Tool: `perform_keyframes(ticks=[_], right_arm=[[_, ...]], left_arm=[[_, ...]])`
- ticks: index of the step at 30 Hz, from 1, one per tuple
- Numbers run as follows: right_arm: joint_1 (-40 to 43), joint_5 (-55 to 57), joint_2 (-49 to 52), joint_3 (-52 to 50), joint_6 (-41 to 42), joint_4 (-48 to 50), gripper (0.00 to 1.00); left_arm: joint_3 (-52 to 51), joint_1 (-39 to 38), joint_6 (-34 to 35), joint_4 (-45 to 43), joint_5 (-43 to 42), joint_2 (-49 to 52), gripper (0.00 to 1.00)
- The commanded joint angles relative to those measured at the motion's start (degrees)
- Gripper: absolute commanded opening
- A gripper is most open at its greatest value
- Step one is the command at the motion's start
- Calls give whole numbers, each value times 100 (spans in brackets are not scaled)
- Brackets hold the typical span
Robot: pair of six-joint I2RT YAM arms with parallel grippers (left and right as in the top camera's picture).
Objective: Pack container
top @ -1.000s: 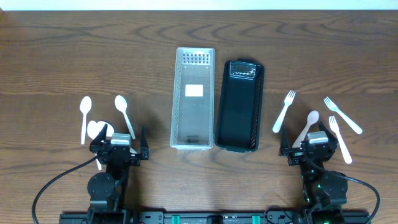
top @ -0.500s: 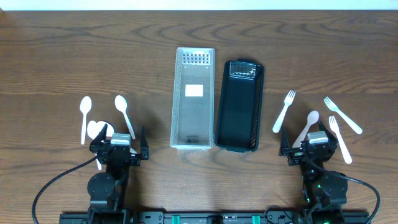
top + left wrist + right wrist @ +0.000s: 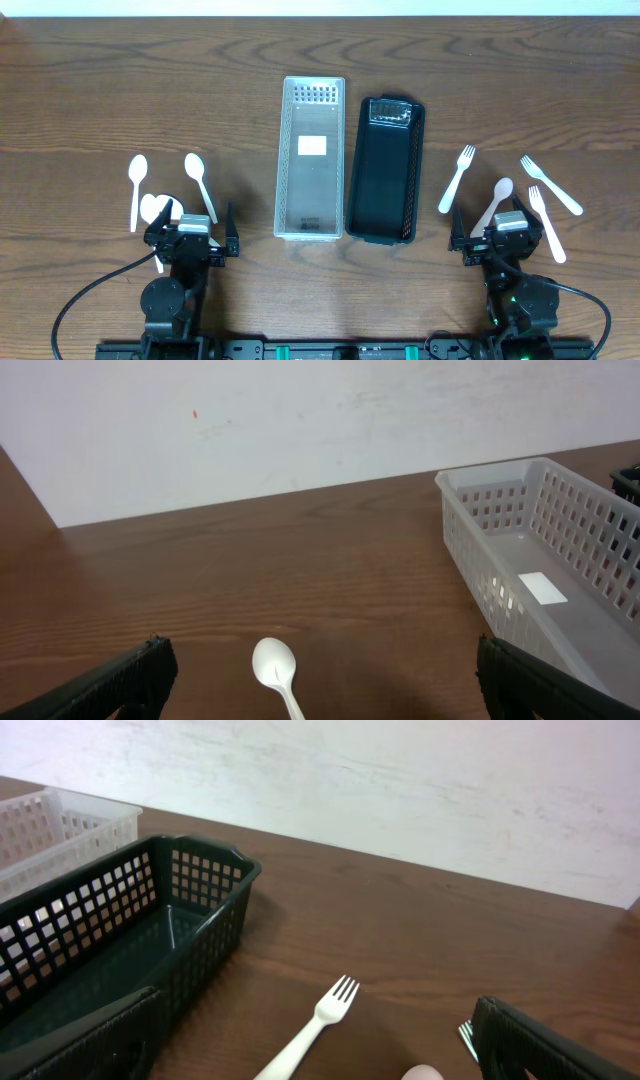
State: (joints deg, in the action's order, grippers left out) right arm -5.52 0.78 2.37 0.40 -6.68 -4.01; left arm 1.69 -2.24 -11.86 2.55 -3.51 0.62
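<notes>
Nothing packed yet: white basket [image 3: 283,160] and black basket [image 3: 354,175] seemingly empty, spoons [image 3: 199,181] lying left of the white basket, forks [image 3: 457,178] right of it, left tool [image 3: 196,228] and right tool [image 3: 498,236] both released

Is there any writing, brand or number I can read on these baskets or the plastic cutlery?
No text is readable anywhere.
White sticker in the clear basket: looks blank in both views.
Glossy patch at the black basket's far end: too small and glared to read.
Spoons and forks: no markings visible.
</notes>
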Motion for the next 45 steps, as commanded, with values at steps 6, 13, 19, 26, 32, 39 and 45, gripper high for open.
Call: perform_keyframes(ticks=[6, 13, 19, 26, 32, 39, 45], right_arm=[[68, -33, -15, -2, 63, -28, 99], [74, 476, -15, -4, -699, 28, 99], [72, 518, -15, -4, -925, 33, 99], [66, 297, -15, -4, -815, 15, 99], [63, -310, -15, -4, -706, 146, 99], [63, -704, -11, 131, 656, 485, 99], [63, -704, 684, 1021, 1093, -190, 99]], left_arm=[[-146, 35, -9, 118, -83, -28, 98], [-146, 35, -9, 118, -81, -28, 98], [-146, 35, -9, 116, -81, -28, 98], [-146, 35, -11, 116, -39, -28, 98], [-146, 35, 221, 118, -37, -28, 98], [289, 28, 1744, 573, -42, 103, 98], [1961, 20, 1818, 1624, -37, 975, 98]])
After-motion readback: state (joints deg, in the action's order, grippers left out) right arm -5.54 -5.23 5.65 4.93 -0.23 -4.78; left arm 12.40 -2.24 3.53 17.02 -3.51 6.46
